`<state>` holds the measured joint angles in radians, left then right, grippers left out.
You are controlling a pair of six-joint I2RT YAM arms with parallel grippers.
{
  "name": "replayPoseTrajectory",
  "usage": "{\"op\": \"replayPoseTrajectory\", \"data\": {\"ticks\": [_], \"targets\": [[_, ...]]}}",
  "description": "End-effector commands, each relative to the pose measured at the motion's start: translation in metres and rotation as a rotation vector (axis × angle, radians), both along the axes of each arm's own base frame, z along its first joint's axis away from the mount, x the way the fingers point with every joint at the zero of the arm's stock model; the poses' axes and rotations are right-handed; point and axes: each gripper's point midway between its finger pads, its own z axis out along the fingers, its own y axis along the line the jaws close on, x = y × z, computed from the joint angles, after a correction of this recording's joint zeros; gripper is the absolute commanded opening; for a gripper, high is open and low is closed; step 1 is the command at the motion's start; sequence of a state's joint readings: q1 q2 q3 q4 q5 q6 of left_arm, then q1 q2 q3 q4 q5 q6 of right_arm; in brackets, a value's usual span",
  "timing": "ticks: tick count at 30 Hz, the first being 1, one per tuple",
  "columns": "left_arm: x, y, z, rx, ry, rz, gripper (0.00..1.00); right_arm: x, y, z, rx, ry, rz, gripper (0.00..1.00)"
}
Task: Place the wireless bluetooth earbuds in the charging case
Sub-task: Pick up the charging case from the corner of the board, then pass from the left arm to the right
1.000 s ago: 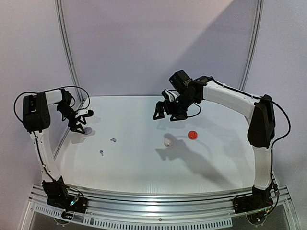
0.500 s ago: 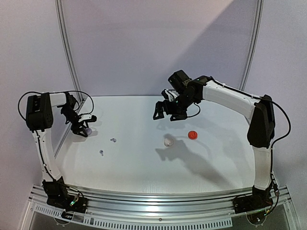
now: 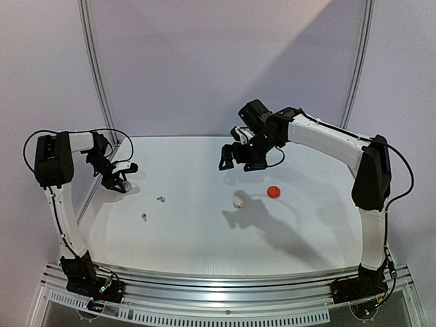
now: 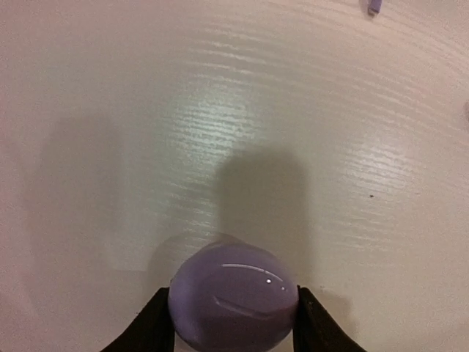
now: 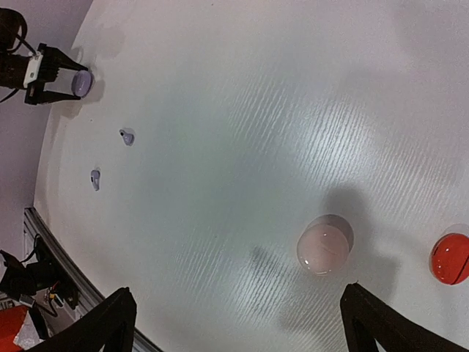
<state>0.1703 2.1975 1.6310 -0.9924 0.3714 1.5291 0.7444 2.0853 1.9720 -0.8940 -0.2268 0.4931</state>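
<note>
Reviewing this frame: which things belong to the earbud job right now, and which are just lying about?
In the job:
- lilac case, between the fingers of the left claw
- two lilac-grey earbuds, loose on the table

Lying about for now:
- white case
- red case
No matching earbuds in sight.

The top external camera sits high behind both arm bases and looks down and forward over the whole bench (image 3: 204, 238) from afar. The left wrist camera peers past the left gripper (image 4: 233, 312), very near the lilac case (image 4: 233, 293). The right wrist camera looks down past the right gripper (image 5: 236, 293) from higher up. With the top view it shares that case, the white case (image 5: 323, 248), the red case (image 5: 451, 258) and two lilac earbuds (image 5: 127, 136).
</note>
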Motion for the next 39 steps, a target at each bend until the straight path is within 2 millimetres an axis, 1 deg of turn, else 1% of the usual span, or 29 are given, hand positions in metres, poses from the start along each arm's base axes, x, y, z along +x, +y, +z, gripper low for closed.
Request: {"op": "replayPoseTrajectory", "data": {"ticks": [1,2,3,4,5,6,7,8,9,10,12,14,16,17,19,20,23,24,26,27,29,30,33,34,36,39], "targets": [[0.007,-0.031,0.058,-0.089,-0.123,-0.013,0.36,0.013,-0.009,0.057,0.032,-0.183,-0.065,0.99],[0.006,-0.038,0.071,-0.109,-0.144,-0.019,0.36,0.016,-0.008,0.064,0.047,-0.221,-0.066,0.99],[0.003,-0.046,0.084,-0.128,-0.161,-0.029,0.36,0.018,-0.007,0.084,0.092,-0.282,-0.062,0.99],[0.000,-0.054,0.099,-0.145,-0.182,-0.044,0.36,0.020,-0.007,0.095,0.124,-0.330,-0.062,0.99],[-0.004,-0.065,0.119,-0.156,-0.216,-0.069,0.36,0.021,-0.007,0.115,0.174,-0.402,-0.061,0.99],[-0.009,-0.073,0.128,-0.168,-0.225,-0.086,0.36,0.023,-0.008,0.133,0.223,-0.471,-0.068,0.99],[-0.014,-0.082,0.144,-0.174,-0.253,-0.107,0.36,0.018,-0.014,0.162,0.284,-0.552,-0.074,0.99],[-0.020,-0.092,0.164,-0.179,-0.294,-0.129,0.36,0.014,-0.020,0.184,0.342,-0.621,-0.085,0.99],[-0.026,-0.100,0.177,-0.185,-0.319,-0.146,0.36,0.011,-0.024,0.200,0.388,-0.672,-0.092,0.99],[-0.034,-0.111,0.192,-0.191,-0.347,-0.171,0.36,0.003,-0.030,0.221,0.436,-0.714,-0.096,0.99],[-0.052,-0.130,0.212,-0.197,-0.382,-0.211,0.36,-0.006,-0.030,0.244,0.493,-0.731,-0.077,0.99],[-0.070,-0.148,0.226,-0.196,-0.391,-0.234,0.36,-0.013,-0.018,0.247,0.519,-0.705,-0.047,0.99],[-0.087,-0.162,0.239,-0.200,-0.393,-0.238,0.36,-0.022,0.000,0.247,0.535,-0.674,-0.013,0.99],[-0.094,-0.168,0.243,-0.195,-0.397,-0.242,0.36,-0.025,0.014,0.239,0.532,-0.642,0.004,0.98],[-0.109,-0.179,0.252,-0.190,-0.414,-0.252,0.36,-0.033,0.037,0.234,0.553,-0.588,0.038,0.95],[-0.118,-0.184,0.256,-0.192,-0.425,-0.264,0.36,-0.036,0.053,0.226,0.562,-0.554,0.061,0.94],[-0.141,-0.197,0.264,-0.199,-0.470,-0.297,0.36,-0.054,0.087,0.224,0.609,-0.502,0.141,0.91],[-0.144,-0.201,0.267,-0.202,-0.491,-0.293,0.36,-0.057,0.099,0.215,0.612,-0.476,0.161,0.89],[-0.151,-0.212,0.270,-0.223,-0.530,-0.265,0.36,-0.072,0.117,0.211,0.639,-0.437,0.206,0.86],[-0.149,-0.217,0.278,-0.247,-0.572,-0.233,0.36,-0.080,0.127,0.205,0.648,-0.416,0.229,0.85],[-0.155,-0.223,0.286,-0.300,-0.596,-0.171,0.36,-0.098,0.142,0.199,0.666,-0.389,0.280,0.84],[-0.161,-0.227,0.289,-0.328,-0.598,-0.156,0.36,-0.105,0.147,0.195,0.668,-0.380,0.298,0.83],[-0.178,-0.236,0.287,-0.383,-0.585,-0.138,0.36,-0.125,0.160,0.186,0.674,-0.354,0.356,0.81],[-0.181,-0.238,0.284,-0.390,-0.577,-0.127,0.36,-0.131,0.163,0.182,0.677,-0.342,0.373,0.80],[-0.185,-0.241,0.281,-0.404,-0.559,-0.100,0.35,-0.137,0.164,0.173,0.673,-0.316,0.385,0.77],[-0.181,-0.242,0.287,-0.430,-0.557,-0.033,0.33,-0.142,0.163,0.164,0.672,-0.291,0.383,0.72]]}}
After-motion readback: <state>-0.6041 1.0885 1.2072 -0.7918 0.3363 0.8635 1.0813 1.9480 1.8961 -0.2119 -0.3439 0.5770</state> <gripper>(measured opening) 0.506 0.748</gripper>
